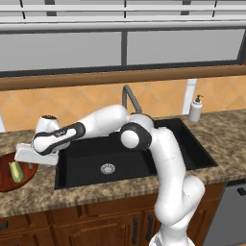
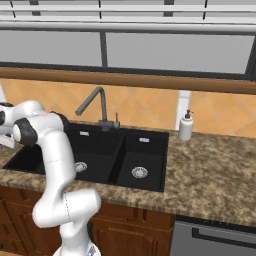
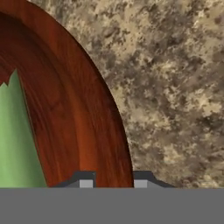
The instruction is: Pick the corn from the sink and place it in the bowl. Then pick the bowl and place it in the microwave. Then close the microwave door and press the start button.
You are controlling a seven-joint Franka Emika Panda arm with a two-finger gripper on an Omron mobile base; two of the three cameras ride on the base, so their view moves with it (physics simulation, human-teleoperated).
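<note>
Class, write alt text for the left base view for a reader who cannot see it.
The white arm reaches left over the black sink to the reddish-brown bowl on the granite counter, where the corn already lies. A grey faucet and a soap dispenser stand behind the sink.

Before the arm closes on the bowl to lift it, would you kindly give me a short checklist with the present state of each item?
1. Corn lies inside the bowl: ok, its yellow and green show on the wood in the left base view.
2. Bowl sits on the counter left of the sink: ok.
3. Gripper straddles the bowl's rim: ok, in the hand view one fingertip rises over the wood and the other over the granite.
4. Jaws open: ok, a gap shows between the tips.
5. Fingers low enough to grip the rim: cannot tell.
6. Microwave door open and ready: cannot tell.
</note>
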